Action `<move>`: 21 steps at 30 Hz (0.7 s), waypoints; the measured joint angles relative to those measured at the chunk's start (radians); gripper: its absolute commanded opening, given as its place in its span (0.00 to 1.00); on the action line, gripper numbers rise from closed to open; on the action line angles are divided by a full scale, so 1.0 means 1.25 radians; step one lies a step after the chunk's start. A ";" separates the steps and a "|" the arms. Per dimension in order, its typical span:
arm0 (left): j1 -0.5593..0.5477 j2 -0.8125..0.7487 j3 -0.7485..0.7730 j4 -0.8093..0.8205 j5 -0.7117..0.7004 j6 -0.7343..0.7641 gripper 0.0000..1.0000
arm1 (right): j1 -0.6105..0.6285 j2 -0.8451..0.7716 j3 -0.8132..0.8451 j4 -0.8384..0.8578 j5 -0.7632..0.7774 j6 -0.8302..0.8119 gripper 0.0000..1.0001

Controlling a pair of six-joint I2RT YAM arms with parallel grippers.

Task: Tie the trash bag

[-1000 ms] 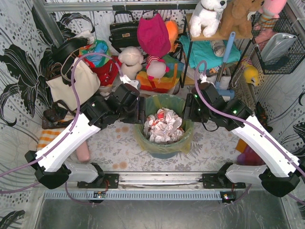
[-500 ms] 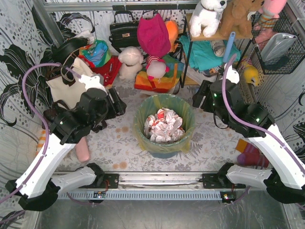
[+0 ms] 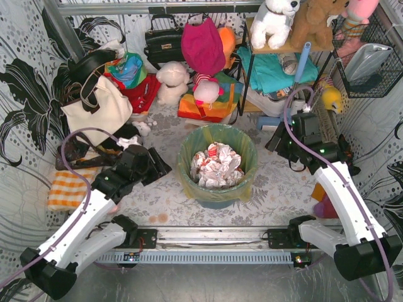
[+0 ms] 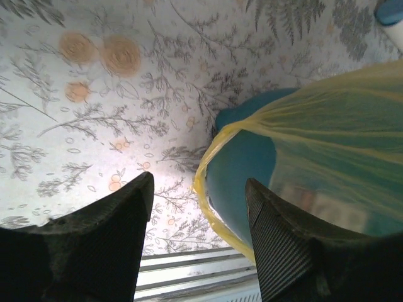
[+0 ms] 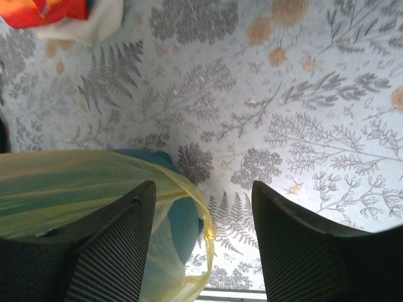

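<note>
Both arms have drawn back from the rim of the teal bin, where they worked a second ago, and now sit wider apart, the left one closer to the mounting rail at 6 o'clock. Seen from above, the left gripper lies at the bin's 9 o'clock, near it but not touching, with its jaws spread and nothing between them. Its wrist camera shows two dark ribbed fingers apart above the floral cloth, and yellow plastic draped down the teal wall at 3 o'clock. The right gripper sits at the bin's 2 o'clock, likewise spread and empty, and its wrist camera shows the same plastic at 8 o'clock. At the centre, the trash bag, thin translucent yellow, lines the bin. Its top is folded out over the rim and its mouth is open and untied, with crumpled paper heaped inside. Farther out lie an orange checked cloth at 9 o'clock, a cream tote at 10, a black handbag at 11 and a white plush dog at 1.
</note>
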 measured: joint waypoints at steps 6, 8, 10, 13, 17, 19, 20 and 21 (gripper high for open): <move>0.004 -0.023 -0.173 0.164 0.118 -0.030 0.67 | -0.022 -0.042 -0.135 0.060 -0.086 -0.003 0.58; 0.004 -0.024 -0.217 0.205 0.154 -0.036 0.67 | -0.022 -0.054 -0.168 0.075 -0.110 -0.002 0.58; 0.004 -0.026 -0.248 0.238 0.178 -0.038 0.66 | -0.022 -0.063 -0.194 0.088 -0.131 0.003 0.58; 0.004 -0.027 -0.279 0.281 0.216 -0.037 0.65 | -0.022 -0.076 -0.234 0.113 -0.158 0.007 0.58; 0.004 -0.023 -0.312 0.337 0.256 -0.036 0.64 | -0.022 -0.091 -0.272 0.141 -0.193 0.019 0.57; 0.004 -0.013 -0.326 0.360 0.272 -0.036 0.64 | -0.022 -0.090 -0.282 0.158 -0.212 0.026 0.56; 0.004 -0.008 -0.332 0.369 0.279 -0.036 0.64 | -0.022 -0.089 -0.284 0.162 -0.220 0.028 0.56; 0.004 -0.004 -0.337 0.376 0.284 -0.036 0.64 | -0.022 -0.087 -0.285 0.167 -0.226 0.030 0.56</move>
